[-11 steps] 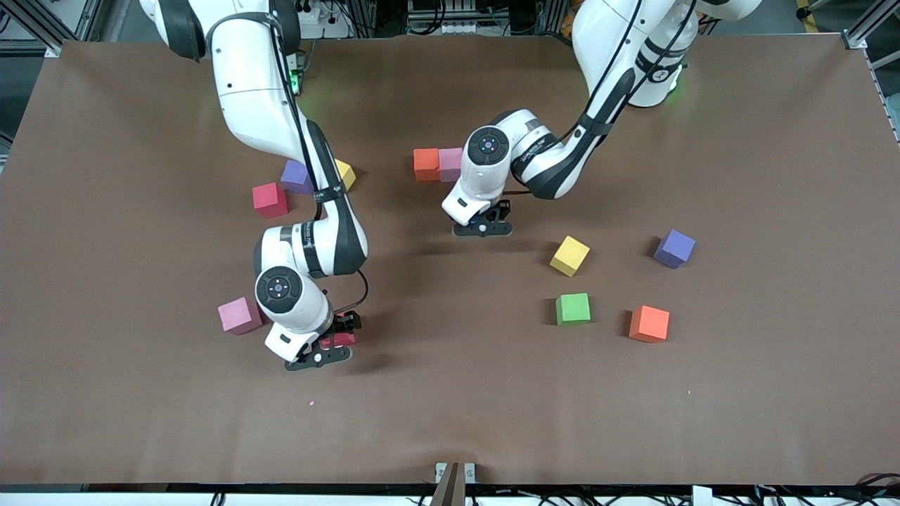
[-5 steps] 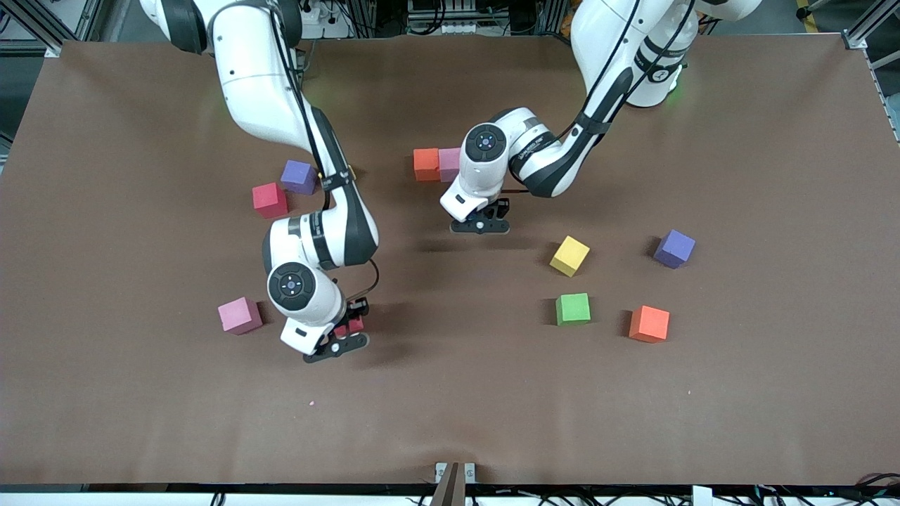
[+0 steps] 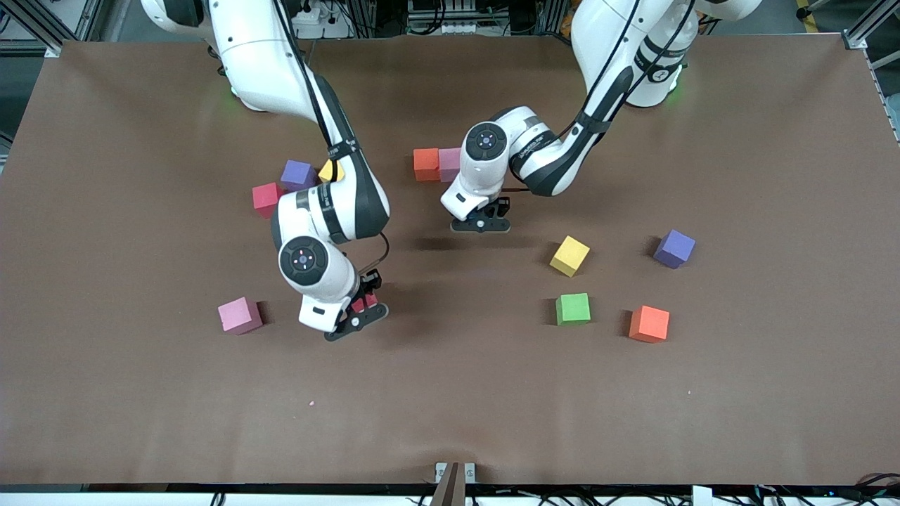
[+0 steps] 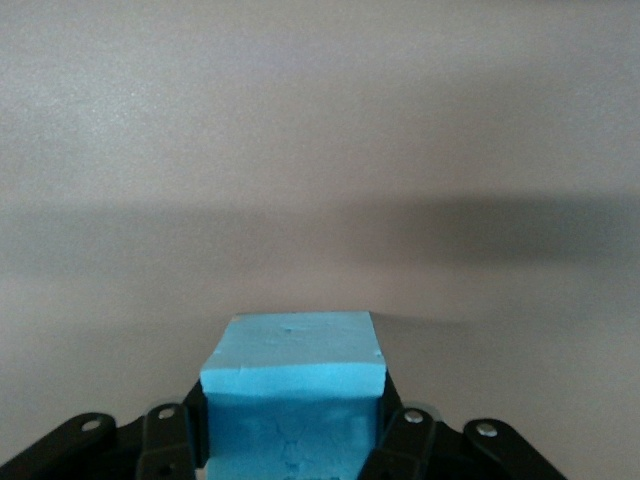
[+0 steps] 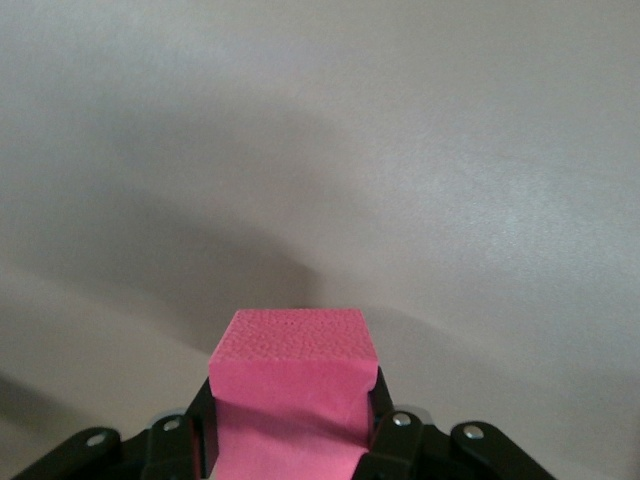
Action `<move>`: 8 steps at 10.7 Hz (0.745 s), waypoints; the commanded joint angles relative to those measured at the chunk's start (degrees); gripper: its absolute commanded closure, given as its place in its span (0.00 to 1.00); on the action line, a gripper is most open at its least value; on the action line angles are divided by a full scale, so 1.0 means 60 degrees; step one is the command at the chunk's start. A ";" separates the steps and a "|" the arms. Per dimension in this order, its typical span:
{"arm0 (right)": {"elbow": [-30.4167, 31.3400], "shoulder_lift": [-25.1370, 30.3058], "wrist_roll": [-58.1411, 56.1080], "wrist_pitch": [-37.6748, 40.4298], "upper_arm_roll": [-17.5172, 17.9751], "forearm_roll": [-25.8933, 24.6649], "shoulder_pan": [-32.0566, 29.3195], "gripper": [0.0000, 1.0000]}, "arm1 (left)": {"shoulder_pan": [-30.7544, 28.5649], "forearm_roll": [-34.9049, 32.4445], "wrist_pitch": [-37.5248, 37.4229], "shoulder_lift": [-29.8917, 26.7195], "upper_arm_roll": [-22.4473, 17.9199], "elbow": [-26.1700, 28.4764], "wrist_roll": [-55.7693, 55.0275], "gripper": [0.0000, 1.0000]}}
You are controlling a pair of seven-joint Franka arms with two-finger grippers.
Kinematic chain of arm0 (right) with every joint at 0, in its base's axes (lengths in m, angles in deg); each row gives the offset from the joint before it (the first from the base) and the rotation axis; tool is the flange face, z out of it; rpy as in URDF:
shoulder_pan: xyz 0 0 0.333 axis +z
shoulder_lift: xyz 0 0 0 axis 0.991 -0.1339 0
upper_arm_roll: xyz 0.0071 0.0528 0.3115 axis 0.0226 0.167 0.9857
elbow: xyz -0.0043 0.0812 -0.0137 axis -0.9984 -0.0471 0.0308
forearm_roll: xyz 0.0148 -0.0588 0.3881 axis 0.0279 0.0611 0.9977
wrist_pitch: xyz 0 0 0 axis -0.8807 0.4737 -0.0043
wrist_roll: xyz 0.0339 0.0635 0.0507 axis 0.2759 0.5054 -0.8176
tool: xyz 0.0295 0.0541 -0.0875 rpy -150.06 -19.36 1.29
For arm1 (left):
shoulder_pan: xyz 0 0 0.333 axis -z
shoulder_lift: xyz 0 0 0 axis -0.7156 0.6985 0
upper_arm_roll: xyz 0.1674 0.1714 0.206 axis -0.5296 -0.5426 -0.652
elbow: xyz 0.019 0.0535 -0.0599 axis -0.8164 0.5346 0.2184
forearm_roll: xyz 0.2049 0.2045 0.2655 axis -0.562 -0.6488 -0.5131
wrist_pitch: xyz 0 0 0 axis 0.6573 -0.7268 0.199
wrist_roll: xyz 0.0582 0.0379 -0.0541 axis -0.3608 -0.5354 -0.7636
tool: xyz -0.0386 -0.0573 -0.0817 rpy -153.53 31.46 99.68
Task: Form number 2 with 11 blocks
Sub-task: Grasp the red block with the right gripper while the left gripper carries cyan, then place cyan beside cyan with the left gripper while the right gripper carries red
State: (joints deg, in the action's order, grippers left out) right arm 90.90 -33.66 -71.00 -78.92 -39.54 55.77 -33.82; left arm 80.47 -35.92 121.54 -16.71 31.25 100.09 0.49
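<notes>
1. Nothing here serves as a container; every loose cube sits straight on the brown table (image 3: pixel 738 140).
2. Right gripper (image 3: pixel 360 309) up over open table, fingers (image 5: pixel 395 445) pinching a red block (image 5: pixel 292 385) that looks pinkish-red with a pebbly foam face in the right wrist view; only a sliver of it shows from the front.
3. Left gripper (image 3: pixel 485 218) over the middle of the table, fingers (image 4: pixel 400 445) clamped on a light blue block (image 4: pixel 292 395), matte, with a crisp top edge; hidden under the wrist in the front view.
4. Orange block (image 3: pixel 425 164) touching a pink block (image 3: pixel 450 163), side by side, partly covered by the left arm.
5. Toward the left arm's end: yellow block (image 3: pixel 569 255) turned at an angle, green block (image 3: pixel 573 308) nearer the front camera than it, second orange block (image 3: pixel 649 323) beside the green one, purple cube (image 3: pixel 674 248) well apart.
6. Toward the right arm's end: second red block (image 3: pixel 266 199) just beside another purple cube (image 3: pixel 299 176), and a lone pink block (image 3: pixel 240 315) much nearer the camera.
7. Beside that purple cube, a small yellow patch (image 3: pixel 329 171) peeking past the right arm, probably another cube, though too covered to be sure.
</notes>
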 commanded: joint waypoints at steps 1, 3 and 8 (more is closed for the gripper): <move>0.1206 0.0884 -0.0866 -0.0444 -0.0016 -0.0078 0.0108 0.76 | 0.0004 -0.0185 0.0087 -0.0248 0.0042 0.0425 -0.0363 0.60; 0.1206 0.0870 -0.0970 -0.0415 -0.0016 -0.0122 0.0050 0.76 | 0.0004 -0.0170 0.0087 -0.0248 0.0042 0.0396 -0.0465 0.59; 0.1206 0.0826 -0.0985 -0.0459 -0.0031 -0.0151 0.0094 0.76 | -0.0054 -0.0038 -0.0015 -0.0437 0.0042 0.0148 -0.1562 0.00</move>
State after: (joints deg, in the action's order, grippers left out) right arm 95.89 -30.68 -76.15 -81.01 -39.81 55.69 -33.56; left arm 80.30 -35.90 121.71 -17.07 31.36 100.40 -5.87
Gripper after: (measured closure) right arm 0.419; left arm 0.048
